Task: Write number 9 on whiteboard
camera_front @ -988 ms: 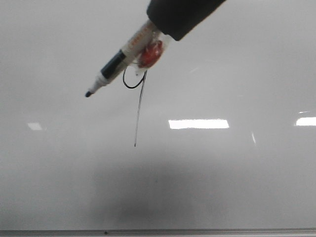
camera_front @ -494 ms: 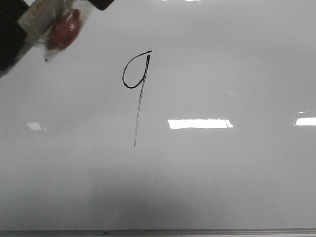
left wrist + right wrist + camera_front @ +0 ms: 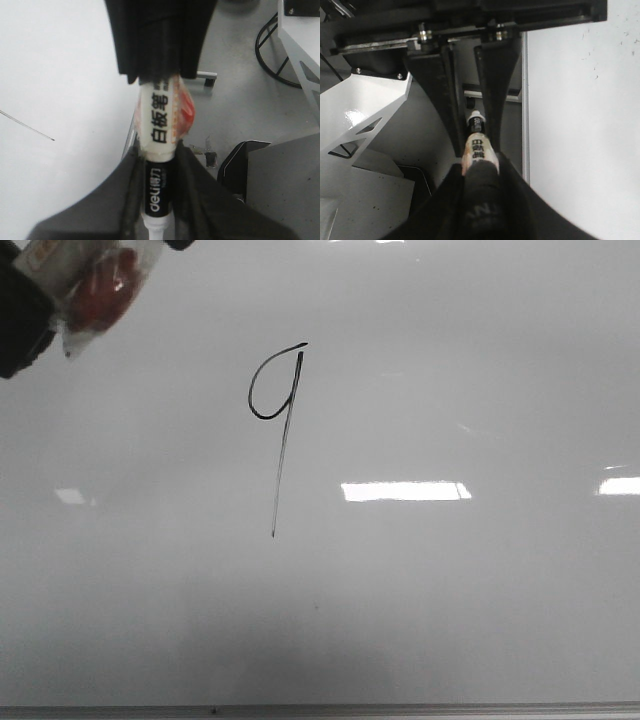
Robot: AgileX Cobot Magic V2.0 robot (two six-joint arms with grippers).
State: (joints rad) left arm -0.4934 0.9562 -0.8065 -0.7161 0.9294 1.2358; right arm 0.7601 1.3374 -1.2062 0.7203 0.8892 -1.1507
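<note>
— Glossy pale board is filling the front view; we are logging the whiteboard [image 3: 480, 590] with its grey frame edge [image 3: 400, 708] running along the bottom. What are we recording for the figure?

— We are seeing the number 9 [image 3: 275, 430] sitting left of centre, its loop uppermost and its tail slanting down. The marker [image 3: 50, 254], with a red lump [image 3: 100, 290] under clear wrap, is showing in the upper left corner beside a black housing [image 3: 18, 325], well apart from the figure.

— And the left wrist view?

— We are noting the left gripper [image 3: 159, 150] flanking the marker's [image 3: 156, 117] black section very closely. We cannot tell whether its fingers are pressing. The tail's thin end [image 3: 30, 126] is lying on the board [image 3: 55, 65] nearby.

— Right wrist view?

— We are finding the right gripper [image 3: 480, 167] pinching the marker's [image 3: 478, 147] rear, off the board [image 3: 580, 130], past its frame. Opposite, the left gripper's fingers [image 3: 490, 90] are standing either side of the tip end.
</note>
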